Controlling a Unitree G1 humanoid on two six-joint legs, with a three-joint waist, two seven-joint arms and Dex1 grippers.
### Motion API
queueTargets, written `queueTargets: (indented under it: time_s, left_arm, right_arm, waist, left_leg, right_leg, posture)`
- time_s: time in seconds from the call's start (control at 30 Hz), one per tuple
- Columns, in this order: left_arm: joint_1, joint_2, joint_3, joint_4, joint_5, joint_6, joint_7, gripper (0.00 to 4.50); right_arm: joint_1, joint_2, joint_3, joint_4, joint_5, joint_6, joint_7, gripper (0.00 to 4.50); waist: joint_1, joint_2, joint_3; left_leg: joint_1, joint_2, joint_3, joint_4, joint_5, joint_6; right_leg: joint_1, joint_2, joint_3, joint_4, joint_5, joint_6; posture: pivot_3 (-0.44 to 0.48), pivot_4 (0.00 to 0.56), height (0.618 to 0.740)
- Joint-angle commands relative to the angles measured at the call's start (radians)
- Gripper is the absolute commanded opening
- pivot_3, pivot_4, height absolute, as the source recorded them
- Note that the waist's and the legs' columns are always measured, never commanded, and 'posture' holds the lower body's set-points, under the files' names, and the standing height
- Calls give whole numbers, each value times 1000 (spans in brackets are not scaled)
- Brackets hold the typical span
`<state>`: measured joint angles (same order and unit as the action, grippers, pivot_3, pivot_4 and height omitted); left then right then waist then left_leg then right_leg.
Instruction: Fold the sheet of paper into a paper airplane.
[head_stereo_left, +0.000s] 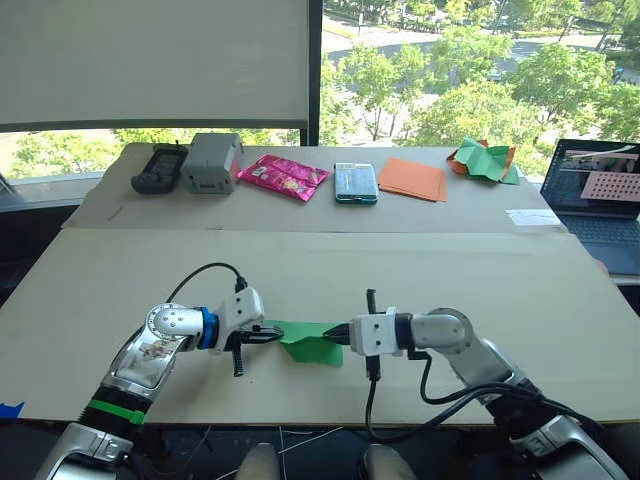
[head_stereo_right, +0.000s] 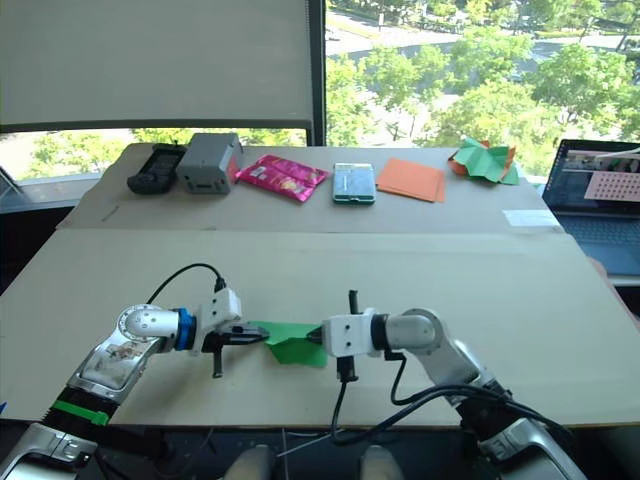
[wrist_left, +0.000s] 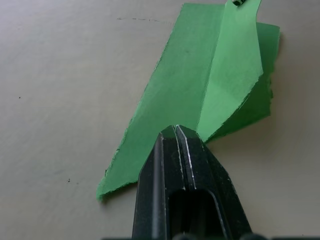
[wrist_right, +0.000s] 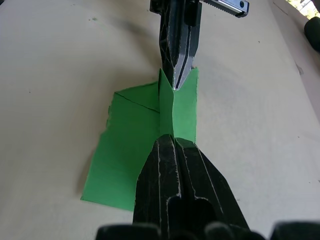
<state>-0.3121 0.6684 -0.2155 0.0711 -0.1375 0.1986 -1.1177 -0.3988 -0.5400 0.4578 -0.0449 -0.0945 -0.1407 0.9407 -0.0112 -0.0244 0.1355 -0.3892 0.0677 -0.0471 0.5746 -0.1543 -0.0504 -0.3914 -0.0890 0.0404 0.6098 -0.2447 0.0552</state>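
The bright green creased sheet of paper (head_stereo_left: 312, 342) is held low over the pale table (head_stereo_left: 480, 280), pinched at opposite ends by the left gripper (head_stereo_left: 272, 334) and right gripper (head_stereo_left: 338, 336). If pulled apart, it could be torn.

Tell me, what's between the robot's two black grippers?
The bright green folded sheet of paper spans between the left gripper and right gripper, both pinching it, seen in the left eye view.

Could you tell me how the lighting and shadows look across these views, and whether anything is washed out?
Left eye view: bright daylight through the window, trees beyond pale; table evenly lit. Left wrist view: the sheet of paper casts a soft shadow beside its raised flap; left gripper sharp. Right wrist view: right gripper dark; faint shadow under the paper.
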Motion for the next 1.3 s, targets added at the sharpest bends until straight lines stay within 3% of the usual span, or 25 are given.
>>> queueTargets:
  time_s: [0.03, 0.07, 0.3, 0.63, 0.73, 0.87, 1.1, 1.3]
  left_arm:
    - [-6, 5, -13, 11, 33, -23, 9, 21]
    - [-4, 7, -16, 15, 41, -27, 10, 21]
    - [2, 7, -24, 8, 56, -23, 13, 0]
    - [-2, -2, -26, -7, 55, -10, 19, 0]
    - [0, 1, -25, -6, 58, -15, 19, 0]
    - [0, 3, -26, 5, 63, -22, 19, 0]
    - [-3, 1, -29, 8, 67, -28, 17, 0]
    - [-1, -1, -30, 9, 70, -37, 14, 0]
  right_arm:
    - [11, 19, -6, -54, 4, 62, -3, 0]
    - [13, 22, -5, -60, 2, 78, -1, 0]
    - [30, 23, -10, -107, -42, 95, -23, 2267]
    - [43, 86, 6, -159, -105, 199, -81, 2267]
    - [43, 95, 5, -164, -117, 239, -90, 1519]
    - [49, 96, 9, -186, -115, 278, -75, 69]
    - [43, 113, 5, -235, -65, 430, -24, 24]
    - [-23, 148, -33, -154, -29, 634, -33, 24]
  waist:
    - [0, 0, 0]
    - [0, 0, 0]
    - [-1, 1, 0]
    - [0, 1, -1]
    - [0, 1, -1]
    - [0, 1, 0]
    - [0, 1, -1]
    - [-1, 2, -1]
  left_leg:
    - [0, 0, 0, 0, 0, 0]
    - [0, 0, 0, 0, 0, 0]
    - [1, 0, 0, 0, -4, -6]
    - [1, 0, 0, 0, -4, -6]
    - [1, 0, 0, 0, -4, -6]
    - [1, 0, 0, 0, -4, -6]
    - [1, 0, 0, 0, -4, -6]
    - [1, 0, 0, 0, -4, -6]
  right_leg:
    - [0, 0, 0, 0, 0, 0]
    - [0, 0, 0, 0, 0, 0]
    - [0, 0, 0, 0, 0, 0]
    - [0, 0, 0, 0, 0, 0]
    - [1, 0, 0, 0, 0, 0]
    - [0, 0, 0, 0, 0, 0]
    - [0, 0, 0, 0, 0, 0]
    - [0, 0, 0, 0, 0, 0]
  posture:
    - [0, 150, 706]
    - [0, 150, 706]
    - [0, 150, 706]
    - [0, 150, 706]
    - [0, 150, 706]
    - [0, 150, 706]
    - [0, 150, 706]
    - [0, 150, 706]
